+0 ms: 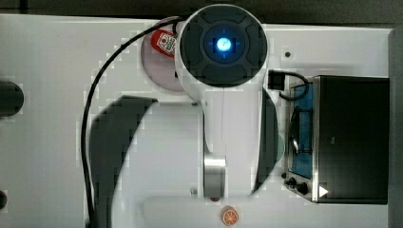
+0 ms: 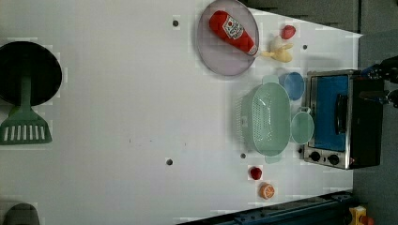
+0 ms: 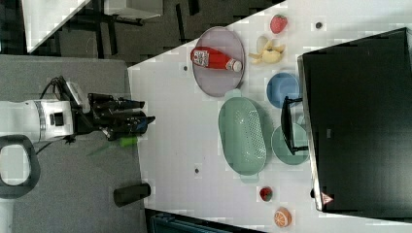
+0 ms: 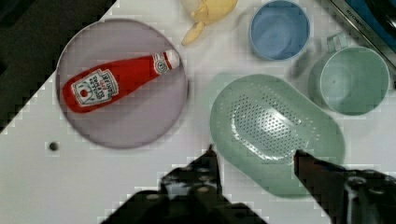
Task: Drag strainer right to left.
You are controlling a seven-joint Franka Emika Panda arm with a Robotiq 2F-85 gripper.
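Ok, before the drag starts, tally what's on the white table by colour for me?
Green: 3, the strainer, mug, spatula
Blue: 1, bowl
Red: 3, ketchup bottle, strawberry, small red fruit
Yellow: 1, banana
Orange: 1, orange slice
Lilac: 1, plate
Black: 3, pan, oven, dark object
Total: 13

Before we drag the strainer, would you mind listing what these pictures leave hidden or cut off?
- Top view: the arm covers the table's middle, so the strainer's place is hidden.
- Right view: the oven hides part of the mug.
- Wrist view: the open gripper covers the strainer's near rim; the oven is cut off at the picture's edge.
- Left view: the ketchup bottle's label is too small to read.
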